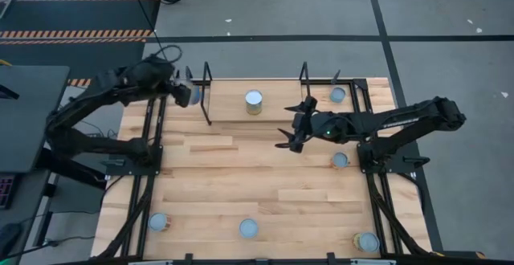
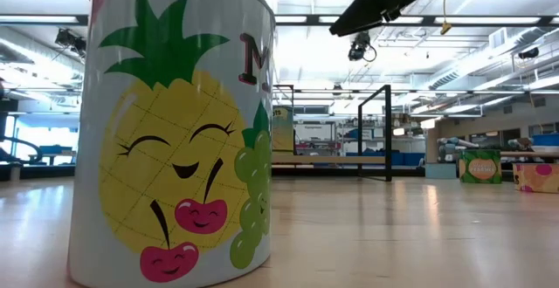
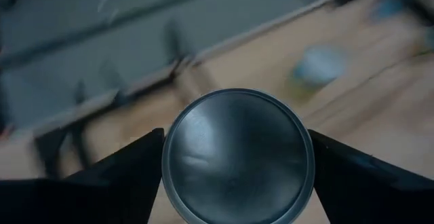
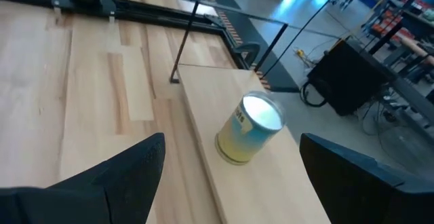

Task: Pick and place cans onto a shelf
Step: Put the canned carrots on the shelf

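Observation:
My left gripper (image 1: 189, 94) is shut on a can (image 3: 237, 157) with a silvery round top, at the table's far left, just left of the shelf's left posts (image 1: 207, 92). The shelf (image 1: 281, 108) is a light-wood board in a black frame along the far edge. One can (image 1: 254, 100) stands upright on its bottom on the shelf and also shows in the right wrist view (image 4: 249, 130). My right gripper (image 1: 291, 136) is open and empty, above the table just in front of the shelf's right half. My left gripper pinches the can between its two fingers, one on each side of the wall just below the top rim (image 3: 166, 157). The can's round top faces the wrist camera. The can seems lifted clear of the table; its lower part is hidden.
Loose cans stand on the table at the far right (image 1: 337, 95), mid right (image 1: 340, 160), near left (image 1: 158, 222), near middle (image 1: 249, 229) and near right (image 1: 367, 242). One fruit-labelled can (image 2: 175, 131) fills the low view's left. Black shelf posts (image 1: 305, 76) stand upright.

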Robot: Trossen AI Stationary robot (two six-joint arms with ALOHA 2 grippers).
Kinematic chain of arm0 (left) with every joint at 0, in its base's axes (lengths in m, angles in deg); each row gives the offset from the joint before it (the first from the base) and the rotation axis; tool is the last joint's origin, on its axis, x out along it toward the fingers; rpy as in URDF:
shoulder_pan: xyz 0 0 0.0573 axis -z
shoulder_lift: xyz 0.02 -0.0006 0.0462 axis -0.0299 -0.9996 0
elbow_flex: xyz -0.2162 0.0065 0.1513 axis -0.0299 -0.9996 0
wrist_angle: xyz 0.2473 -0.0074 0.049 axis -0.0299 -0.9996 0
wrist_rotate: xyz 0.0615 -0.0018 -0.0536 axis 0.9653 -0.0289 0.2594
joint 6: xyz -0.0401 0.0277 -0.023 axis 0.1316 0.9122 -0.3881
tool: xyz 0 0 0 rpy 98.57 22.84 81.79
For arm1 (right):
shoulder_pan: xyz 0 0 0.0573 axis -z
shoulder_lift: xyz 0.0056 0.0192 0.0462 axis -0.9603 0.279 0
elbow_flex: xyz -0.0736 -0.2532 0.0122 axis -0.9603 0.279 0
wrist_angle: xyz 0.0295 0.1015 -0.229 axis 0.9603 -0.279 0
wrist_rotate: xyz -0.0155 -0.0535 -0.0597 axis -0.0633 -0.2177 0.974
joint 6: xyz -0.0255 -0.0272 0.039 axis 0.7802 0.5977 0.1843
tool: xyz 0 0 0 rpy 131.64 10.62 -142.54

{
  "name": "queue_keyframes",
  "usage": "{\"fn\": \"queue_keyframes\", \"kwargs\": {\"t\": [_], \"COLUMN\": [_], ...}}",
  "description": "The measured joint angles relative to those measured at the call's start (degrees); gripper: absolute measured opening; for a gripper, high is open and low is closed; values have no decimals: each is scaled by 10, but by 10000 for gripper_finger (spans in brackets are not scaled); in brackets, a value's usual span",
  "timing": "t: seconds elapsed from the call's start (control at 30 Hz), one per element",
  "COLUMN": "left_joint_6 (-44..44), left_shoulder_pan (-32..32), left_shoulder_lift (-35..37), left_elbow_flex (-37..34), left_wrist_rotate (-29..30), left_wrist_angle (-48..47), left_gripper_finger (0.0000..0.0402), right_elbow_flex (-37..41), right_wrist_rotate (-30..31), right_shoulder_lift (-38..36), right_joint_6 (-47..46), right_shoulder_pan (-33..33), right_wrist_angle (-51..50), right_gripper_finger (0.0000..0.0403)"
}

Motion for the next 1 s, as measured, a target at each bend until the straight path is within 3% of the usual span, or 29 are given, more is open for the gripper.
{"fn": "queue_keyframes", "kwargs": {"t": [0.13,0.3,0.6,1.0], "left_joint_6": [70,133,233,292], "left_shoulder_pan": [38,19,-61,-141], "left_shoulder_lift": [-16,-91,-292,-491], "left_elbow_flex": [9,13,155,327], "left_wrist_rotate": [0,-24,-159,-224], "left_wrist_angle": [131,209,209,165], "left_gripper_finger": [323,324,324,325], "right_elbow_flex": [0,0,0,0], "right_wrist_rotate": [0,0,0,0], "right_shoulder_lift": [-1,-1,-1,-1], "right_joint_6": [0,-15,-53,-105], "right_shoulder_pan": [8,9,9,8], "right_wrist_angle": [-23,-56,-92,-129], "right_gripper_finger": [349,349,349,349]}}
